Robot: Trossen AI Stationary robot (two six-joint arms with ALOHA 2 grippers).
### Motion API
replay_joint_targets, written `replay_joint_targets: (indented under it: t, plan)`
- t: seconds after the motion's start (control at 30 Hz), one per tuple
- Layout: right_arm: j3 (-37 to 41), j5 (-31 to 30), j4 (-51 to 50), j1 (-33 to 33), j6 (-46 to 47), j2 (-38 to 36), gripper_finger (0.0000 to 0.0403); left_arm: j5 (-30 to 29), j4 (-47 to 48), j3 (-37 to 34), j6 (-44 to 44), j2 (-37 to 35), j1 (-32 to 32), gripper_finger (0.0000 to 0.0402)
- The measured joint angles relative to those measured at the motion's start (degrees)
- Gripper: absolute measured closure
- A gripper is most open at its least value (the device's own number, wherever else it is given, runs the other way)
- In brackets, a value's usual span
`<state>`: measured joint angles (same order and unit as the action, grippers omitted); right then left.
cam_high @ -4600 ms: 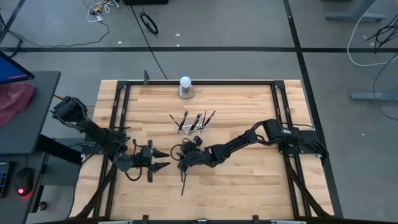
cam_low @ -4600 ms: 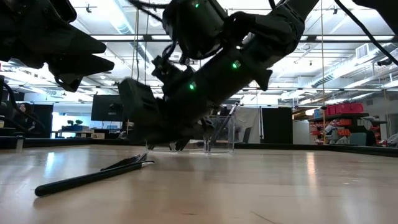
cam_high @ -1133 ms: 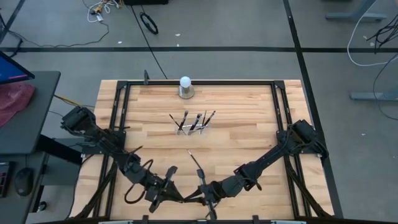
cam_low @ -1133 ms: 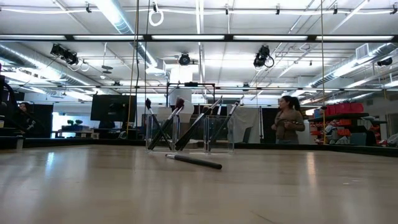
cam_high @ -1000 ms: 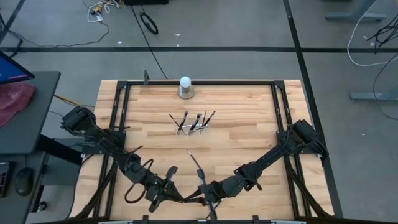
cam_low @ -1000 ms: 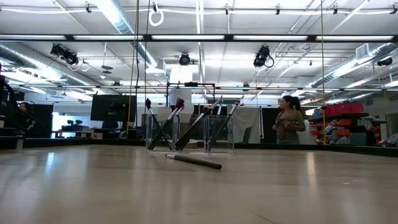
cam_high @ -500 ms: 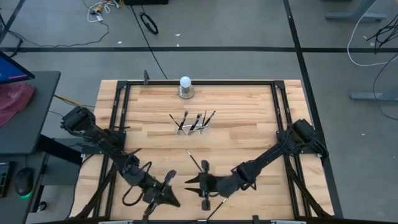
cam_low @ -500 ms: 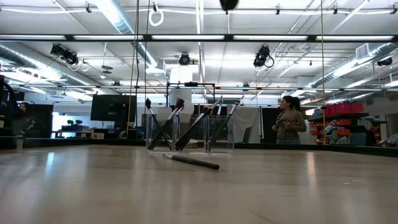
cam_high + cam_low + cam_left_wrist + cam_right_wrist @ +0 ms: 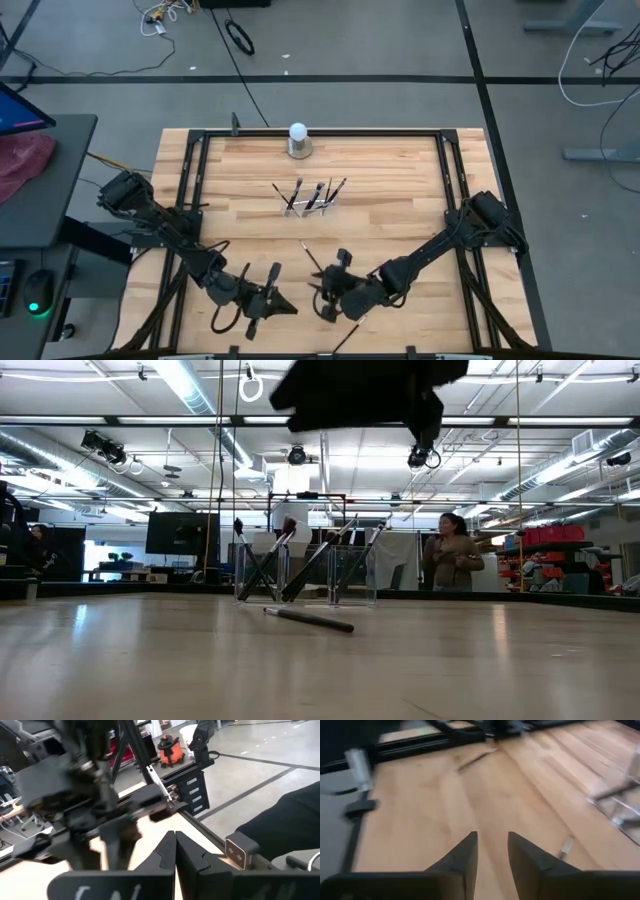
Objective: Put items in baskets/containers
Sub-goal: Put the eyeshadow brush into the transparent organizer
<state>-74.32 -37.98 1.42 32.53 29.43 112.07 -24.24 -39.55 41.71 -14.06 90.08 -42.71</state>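
Note:
The clear container (image 9: 312,200) stands at the table's middle with several dark brushes leaning in it; it also shows in the low view (image 9: 305,575). One brush (image 9: 313,258) lies flat on the wood in front of it (image 9: 308,619). Another brush (image 9: 346,337) lies at the near edge. My right gripper (image 9: 322,297) hovers open just near of the lying brush, with nothing between its fingers (image 9: 492,855). My left gripper (image 9: 285,306) is shut and empty beside it on the left (image 9: 175,855).
A white ball on a grey base (image 9: 298,140) stands at the far edge. The black frame rails (image 9: 190,200) run along the table's sides. A person (image 9: 452,555) stands in the room beyond. Bare wood lies to the right of the container.
My right gripper has opened and gone up and toward the far edge, away from my left gripper; it now shows at the top of the low view. My left gripper has moved toward the table's near edge and closed.

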Motion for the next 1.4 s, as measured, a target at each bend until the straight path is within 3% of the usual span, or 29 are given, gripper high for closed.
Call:
replay_joint_targets:
  t: [0.23,0.33,0.47,0.57,0.77,1.0,1.23,1.4]
  plan:
    - [0.0,-0.7,-6.0,-3.0,5.8,2.0,0.0229,-2.0,2.6,0.0,2.9,0.0,-0.5,0.0399]
    - [0.0,-0.3,-5.3,-4.5,7.5,5.2,0.0202,-9.1,6.2,0.0,5.2,0.0,-2.2,0.0399]
    - [0.0,-0.5,-4.7,-7.2,10.9,10.1,0.0198,-18.6,12.8,0.0,11.1,-0.1,-5.4,0.0393]
    - [0.0,0.1,-4.0,-9.1,12.1,12.7,0.0209,-22.1,17.7,-0.1,17.3,-0.1,-7.1,0.0393]
    - [-0.2,1.5,-4.7,-10.2,12.3,14.5,0.0264,-22.4,19.2,-4.3,29.6,-0.2,-7.3,0.0376]
    - [-0.4,1.6,-10.7,-9.4,12.4,14.6,0.0386,-22.3,11.8,-10.8,32.8,-0.2,-5.3,0.0277]
    - [-0.2,1.4,-13.2,-8.5,11.3,13.7,0.0396,-22.1,9.3,-12.2,29.2,-0.2,-2.5,0.0175]
    - [0.4,-1.2,-12.8,-5.0,9.8,11.9,0.0398,-19.5,9.2,-12.2,25.3,-0.2,-1.6,0.0128]
